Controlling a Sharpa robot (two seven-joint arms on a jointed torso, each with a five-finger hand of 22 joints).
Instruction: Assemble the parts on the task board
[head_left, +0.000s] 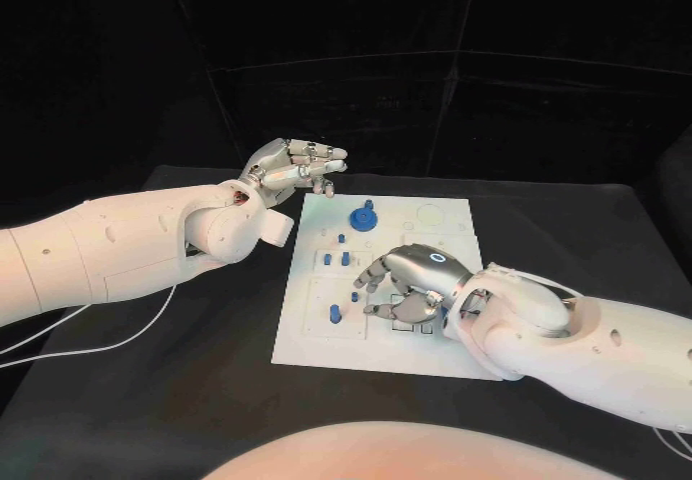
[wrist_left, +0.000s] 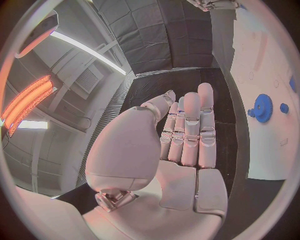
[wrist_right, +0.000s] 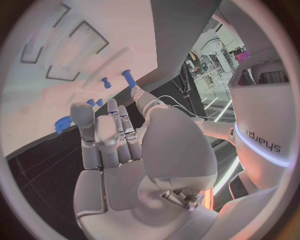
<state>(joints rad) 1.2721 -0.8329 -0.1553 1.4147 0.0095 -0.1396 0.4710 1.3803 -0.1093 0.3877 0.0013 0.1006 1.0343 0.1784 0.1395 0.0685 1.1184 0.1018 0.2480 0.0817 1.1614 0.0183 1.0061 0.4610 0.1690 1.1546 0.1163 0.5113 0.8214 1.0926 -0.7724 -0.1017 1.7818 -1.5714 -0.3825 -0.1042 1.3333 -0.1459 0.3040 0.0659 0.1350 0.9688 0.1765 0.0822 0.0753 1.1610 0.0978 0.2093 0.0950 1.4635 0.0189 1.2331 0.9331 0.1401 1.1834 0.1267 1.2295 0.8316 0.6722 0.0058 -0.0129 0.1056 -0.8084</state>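
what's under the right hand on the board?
The right hand hovers over the white task board, covering its lower middle. Dark-outlined rectangular slots peek out below its fingers, and small blue parts lie beside it. Anything directly beneath the palm is hidden.

Beneath the silver right hand (head_left: 411, 285) lies the white task board (head_left: 440, 230) dotted with small blue parts, a blue gear (head_left: 364, 216) among them near the silver left hand (head_left: 296, 165), on a black table (head_left: 173, 390).
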